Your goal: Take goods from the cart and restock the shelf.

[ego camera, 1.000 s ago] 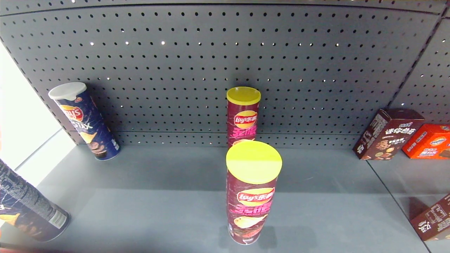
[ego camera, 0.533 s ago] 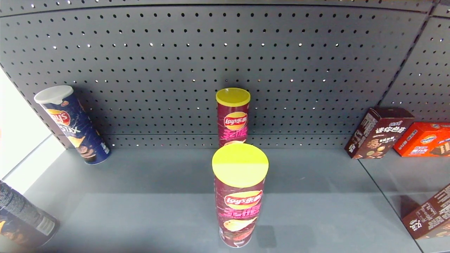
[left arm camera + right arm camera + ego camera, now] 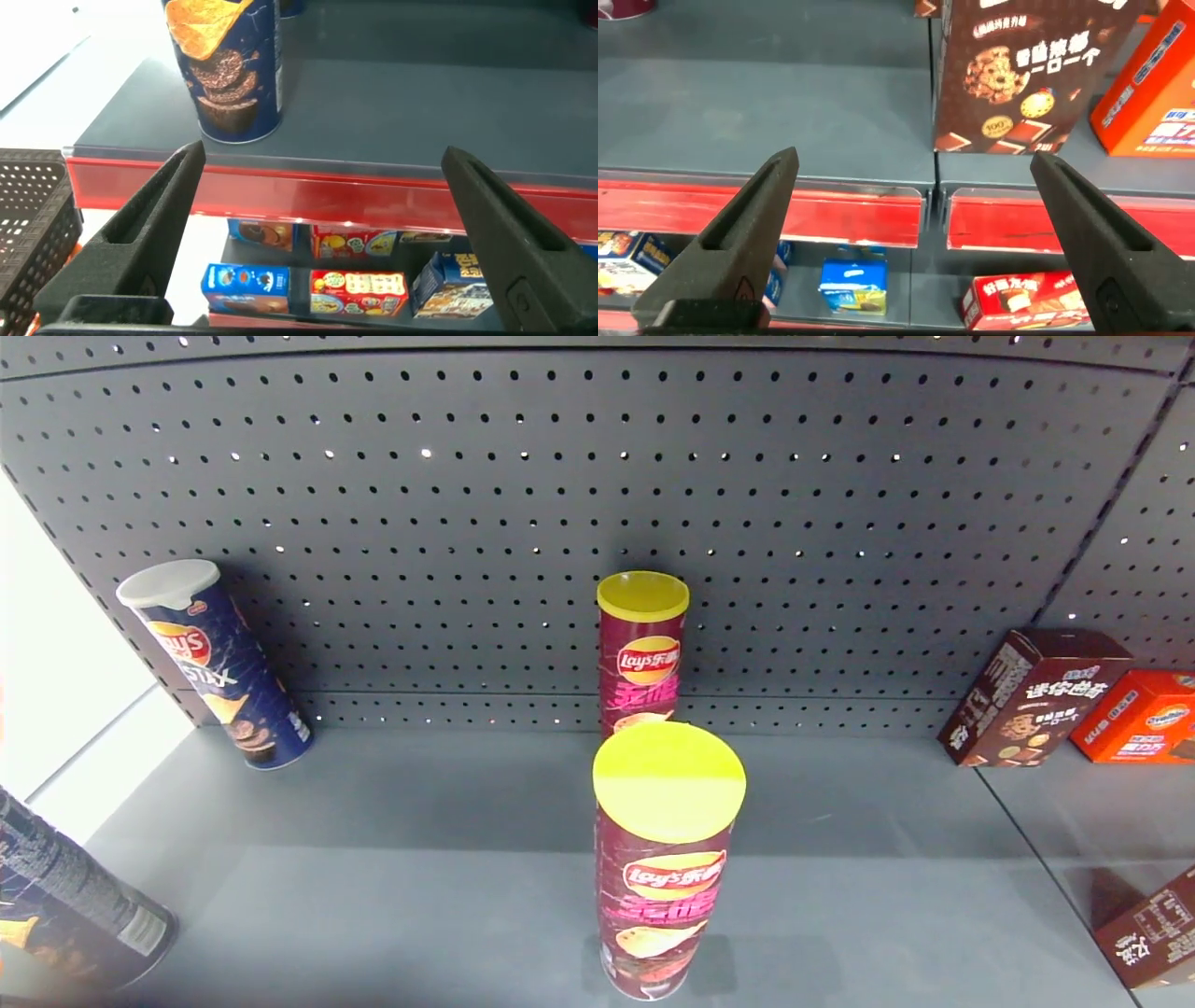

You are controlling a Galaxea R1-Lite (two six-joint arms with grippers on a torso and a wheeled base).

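Observation:
Two maroon chip cans with yellow lids stand upright mid-shelf, one near the front (image 3: 665,868) and one against the pegboard (image 3: 642,653). A blue chip can (image 3: 217,665) stands at the back left, and another dark can (image 3: 65,915) stands at the front left edge; the same dark can (image 3: 229,70) stands on the shelf just beyond my left gripper (image 3: 318,233). That gripper is open and empty, held in front of the red shelf edge (image 3: 308,191). My right gripper (image 3: 910,233) is open and empty too, facing a brown snack box (image 3: 1027,70) on the shelf.
A brown box (image 3: 1027,700) and an orange box (image 3: 1141,714) stand at the back right, and another brown box (image 3: 1153,933) stands at the front right. Small boxes (image 3: 360,291) fill the lower shelf. A black mesh basket (image 3: 28,224) is beside the left gripper. The grey shelf floor (image 3: 420,859) has free room.
The head camera swung slightly to one side and back, so the whole picture shifted. The cans and boxes kept their places on the shelf.

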